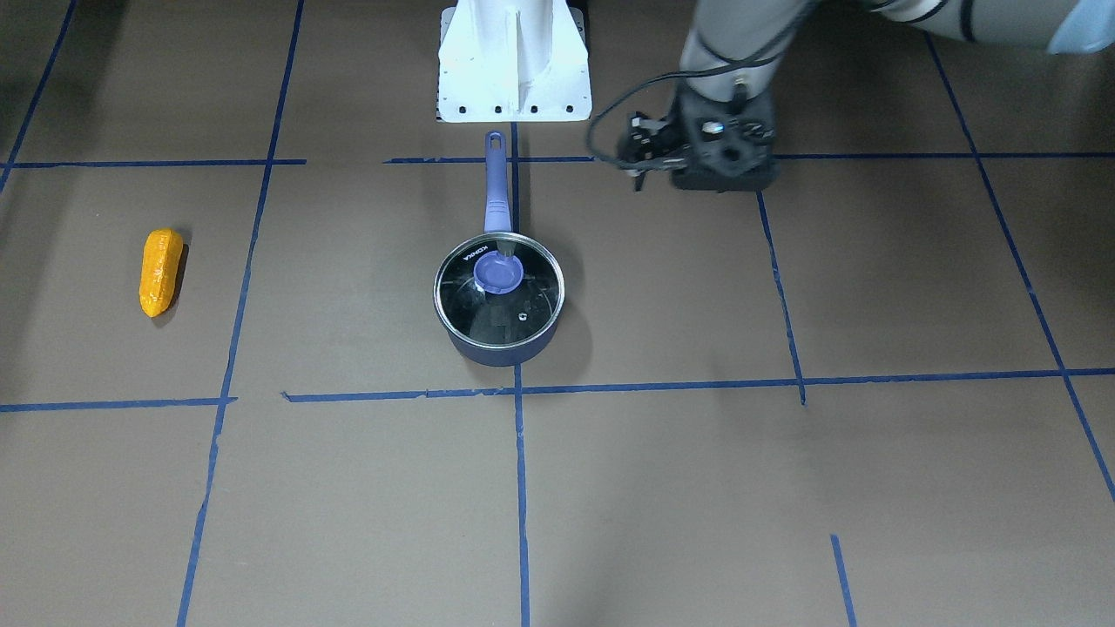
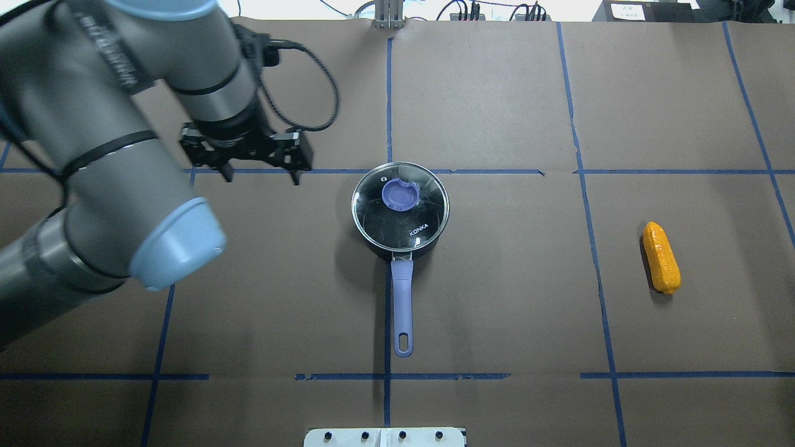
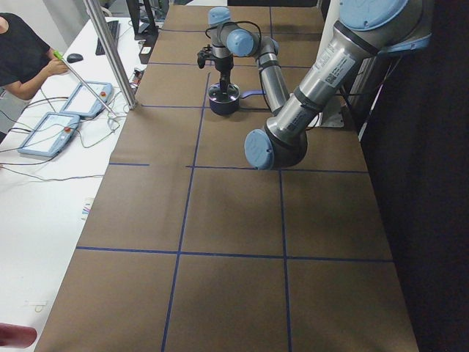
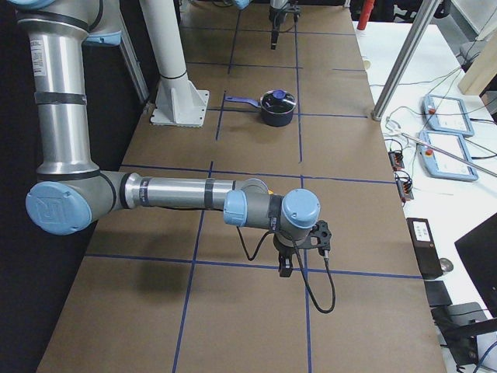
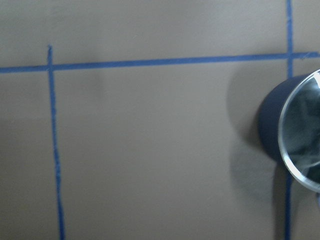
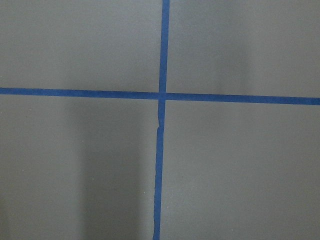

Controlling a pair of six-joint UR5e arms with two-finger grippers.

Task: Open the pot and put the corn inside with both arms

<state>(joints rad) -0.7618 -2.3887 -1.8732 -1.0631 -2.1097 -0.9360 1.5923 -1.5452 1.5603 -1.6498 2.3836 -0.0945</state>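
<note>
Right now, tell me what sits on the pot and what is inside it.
A glass lid with a purple knob covers the pot. Through it only dark reflections show; contents cannot be told.

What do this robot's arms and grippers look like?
Both arms are grey tubes with light blue joint caps. The left arm carries a printed label strip; a cap on the right arm bears a round logo. The left gripper and right gripper are black, each with a black cable looping off it.
</note>
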